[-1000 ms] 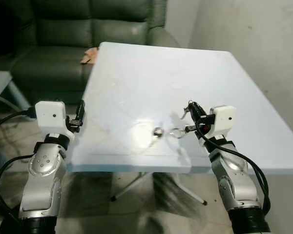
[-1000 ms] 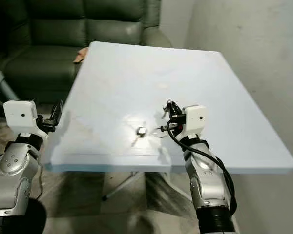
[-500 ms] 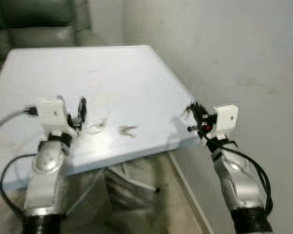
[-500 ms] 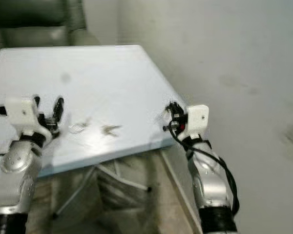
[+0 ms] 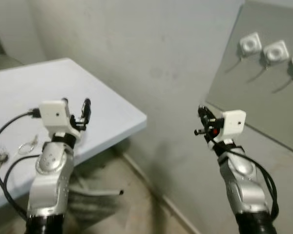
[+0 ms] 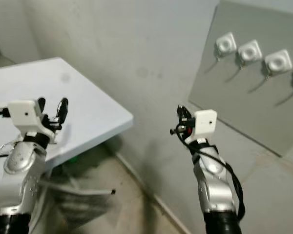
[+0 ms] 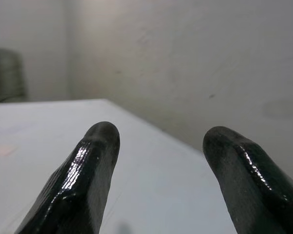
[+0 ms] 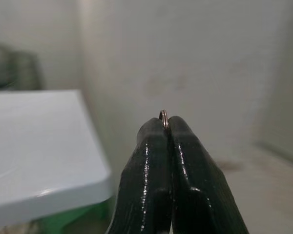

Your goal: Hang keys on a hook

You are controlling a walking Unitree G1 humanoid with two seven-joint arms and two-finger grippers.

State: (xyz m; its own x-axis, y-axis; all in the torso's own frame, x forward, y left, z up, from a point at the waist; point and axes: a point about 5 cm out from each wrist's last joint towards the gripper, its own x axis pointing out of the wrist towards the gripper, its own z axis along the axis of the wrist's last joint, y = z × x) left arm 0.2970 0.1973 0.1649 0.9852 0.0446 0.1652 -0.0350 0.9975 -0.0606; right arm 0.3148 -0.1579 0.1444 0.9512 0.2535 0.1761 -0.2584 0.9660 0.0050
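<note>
My right gripper (image 5: 200, 121) is raised in front of the wall, shut on a thin metal key ring (image 8: 163, 117) whose edge pokes out between its fingertips; any keys on it are hidden. A grey board (image 5: 244, 92) on the wall to the right carries several white hooks (image 5: 250, 44), up and to the right of that gripper. Above the pale blue table (image 5: 49, 83), my left gripper (image 5: 75, 109) is open with nothing between its fingers (image 7: 95, 161). A loose ring (image 5: 25, 146) and a small metal piece (image 5: 0, 157) lie on the table at the left.
The table's corner (image 5: 139, 118) juts toward the wall between my two arms. Its folding legs (image 5: 95, 191) stand on the bare floor below. A plain grey wall (image 5: 136, 44) runs behind everything.
The camera has swung to the right: the table slid to the left of the picture and the board with hooks came into sight. The right gripper stays shut, the left stays open.
</note>
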